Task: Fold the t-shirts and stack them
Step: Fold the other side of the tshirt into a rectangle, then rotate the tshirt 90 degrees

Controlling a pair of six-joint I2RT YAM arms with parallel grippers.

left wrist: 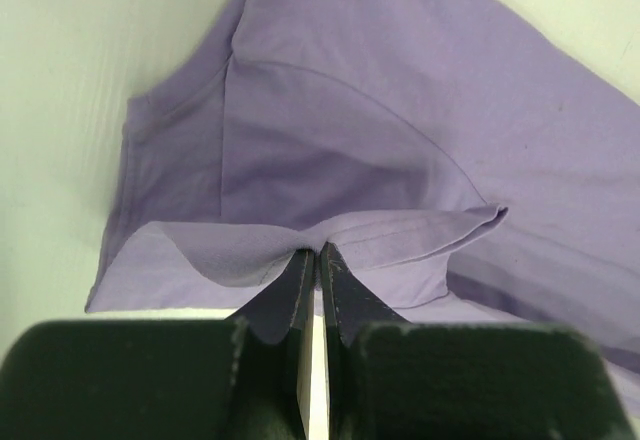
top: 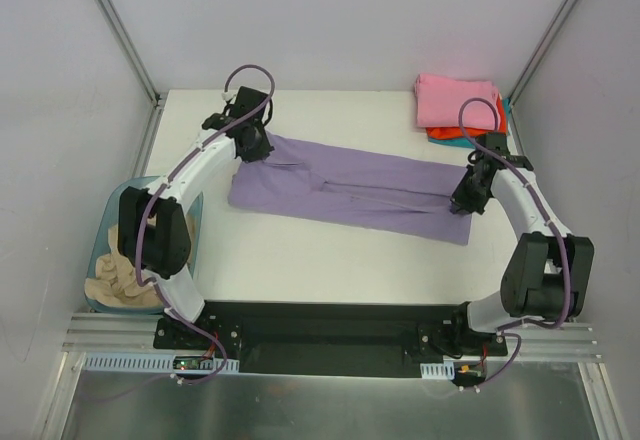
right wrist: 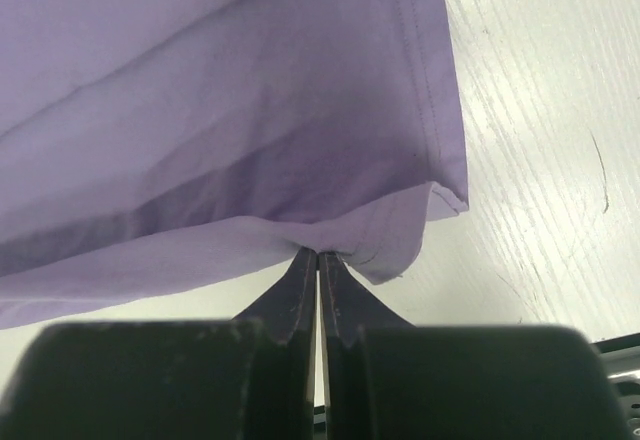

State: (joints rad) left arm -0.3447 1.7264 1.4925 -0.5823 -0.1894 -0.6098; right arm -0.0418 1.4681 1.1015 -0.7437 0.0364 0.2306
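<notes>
The lavender t-shirt [top: 350, 188] lies stretched across the white table [top: 320, 260], folded lengthwise into a long band. My left gripper [top: 256, 147] is shut on its far-left edge; in the left wrist view the gripper [left wrist: 318, 250] pinches a lifted fold of the shirt [left wrist: 400, 130]. My right gripper [top: 466, 203] is shut on the shirt's right end; in the right wrist view the gripper [right wrist: 317, 253] pinches the hem of the shirt [right wrist: 230, 110] near its corner. A folded pink t-shirt [top: 455, 100] tops a stack with the orange-red [top: 440, 133] and teal [top: 455, 141] ones at the back right.
A translucent pale-blue bin [top: 105, 235] stands on the table's front-left corner with the tan t-shirt [top: 115, 282] crumpled inside. Grey walls and metal frame posts [top: 120, 30] enclose the table. The black arm-mount rail [top: 320, 335] runs along the near edge.
</notes>
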